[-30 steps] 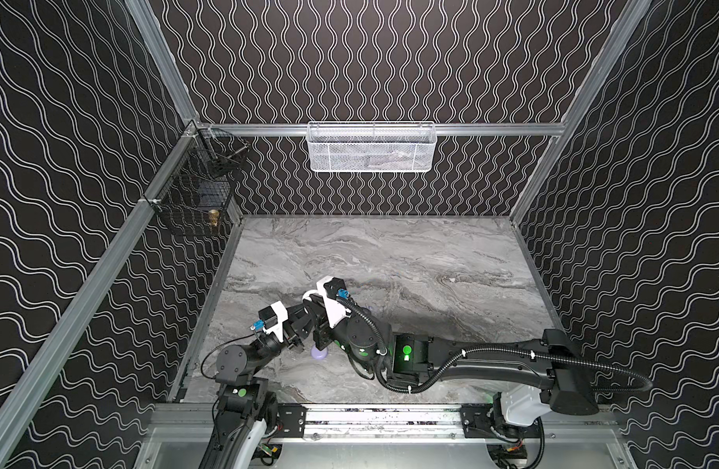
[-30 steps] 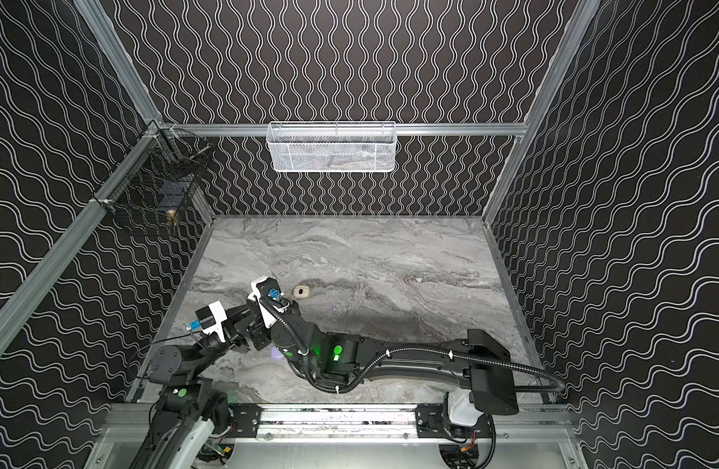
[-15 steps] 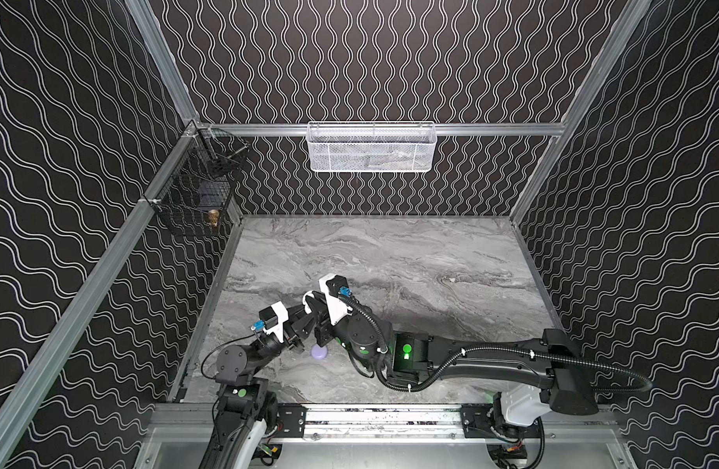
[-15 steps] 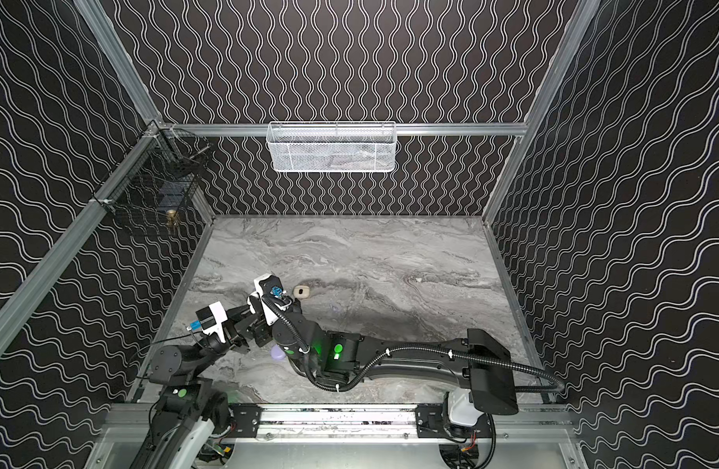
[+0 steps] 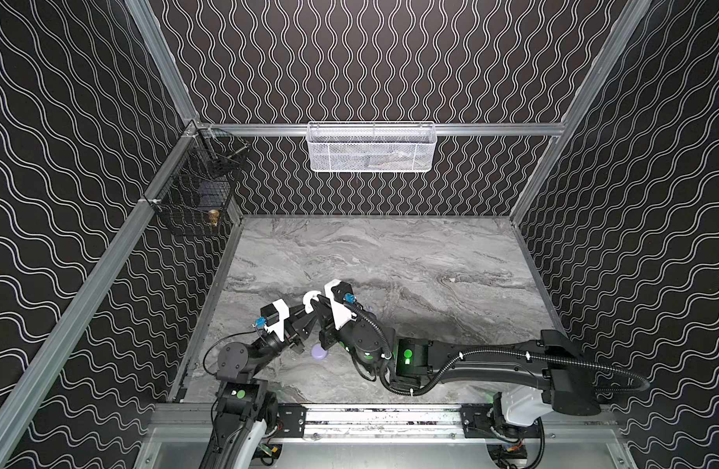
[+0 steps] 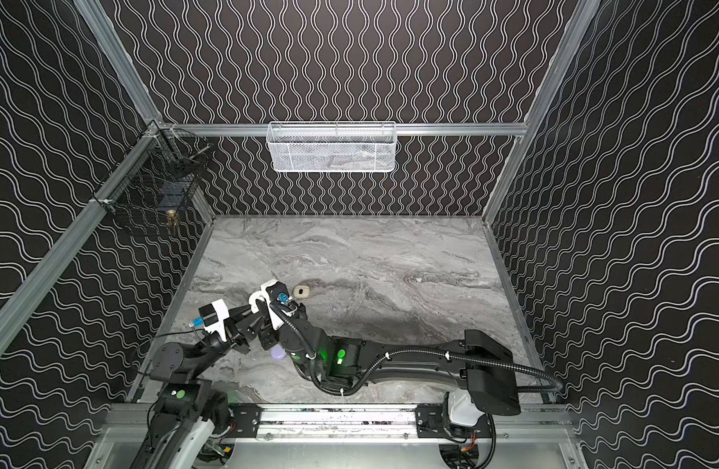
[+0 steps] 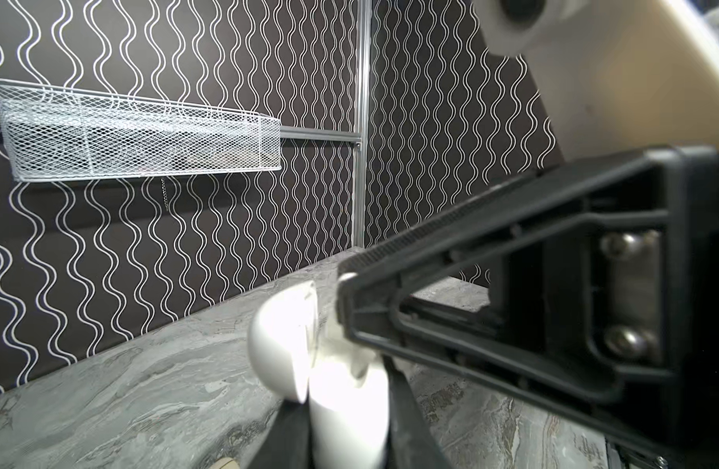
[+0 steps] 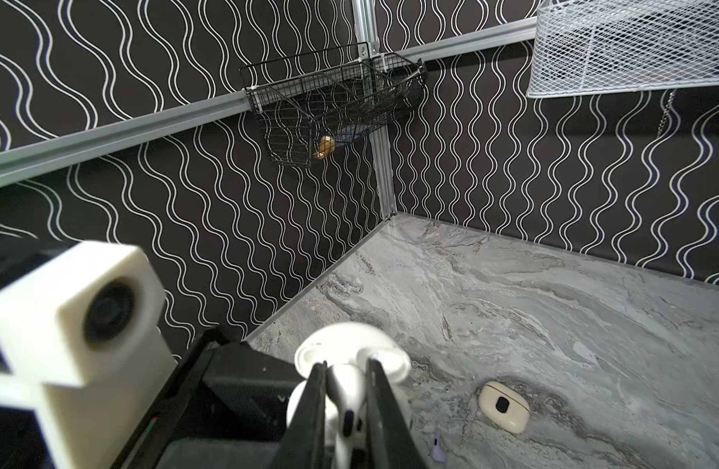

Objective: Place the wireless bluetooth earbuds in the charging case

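My left gripper (image 7: 345, 422) is shut on a white charging case (image 7: 349, 402) whose lid (image 7: 280, 345) stands open. The case's lid also shows in both top views (image 5: 310, 299) (image 6: 253, 301), near the left front of the table. My right gripper (image 8: 346, 377) is shut on a white earbud (image 8: 343, 400), held head-first right over the open case (image 8: 351, 349). In the left wrist view a right finger (image 7: 512, 284) crosses just above the case. Whether the earbud touches the case's socket I cannot tell.
A cream case (image 8: 503, 406) (image 6: 301, 291) lies closed on the marble table (image 5: 430, 260), with a small lavender earbud (image 8: 439, 446) near it. A lavender case (image 5: 319, 351) (image 6: 278, 354) sits under the grippers. A white mesh basket (image 5: 370, 148) and a black wire basket (image 5: 199, 195) hang on the walls.
The right wrist has edged slightly to the right above the case. Both grips are unchanged.
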Robot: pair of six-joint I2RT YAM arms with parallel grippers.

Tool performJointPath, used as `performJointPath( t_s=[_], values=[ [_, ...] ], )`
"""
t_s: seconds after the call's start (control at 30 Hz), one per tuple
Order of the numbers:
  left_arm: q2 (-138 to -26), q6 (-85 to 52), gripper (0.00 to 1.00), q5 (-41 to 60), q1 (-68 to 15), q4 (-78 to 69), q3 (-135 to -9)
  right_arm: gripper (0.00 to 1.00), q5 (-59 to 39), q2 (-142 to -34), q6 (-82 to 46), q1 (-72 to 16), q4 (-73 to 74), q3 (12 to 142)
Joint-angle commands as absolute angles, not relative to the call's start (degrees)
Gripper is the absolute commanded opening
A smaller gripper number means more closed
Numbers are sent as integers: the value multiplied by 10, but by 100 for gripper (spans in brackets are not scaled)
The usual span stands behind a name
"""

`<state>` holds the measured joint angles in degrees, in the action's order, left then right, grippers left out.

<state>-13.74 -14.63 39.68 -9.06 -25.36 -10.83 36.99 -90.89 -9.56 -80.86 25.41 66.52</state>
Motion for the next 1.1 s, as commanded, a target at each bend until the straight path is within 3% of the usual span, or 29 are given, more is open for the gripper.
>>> performJointPath(
  t_s=[0.0, 0.5, 1.07],
  values=[
    [-132, -144, 0, 393, -90, -292, -117, 14, 375, -908, -87, -809, 253, 657],
    [-132, -144, 0, 402, -90, -299, -111, 13, 353, -891, -57, -809, 290, 672],
    [-143, -148, 0, 384, -91, -299, -121, 10, 368, -961, 5, -808, 394, 689]
  ],
)
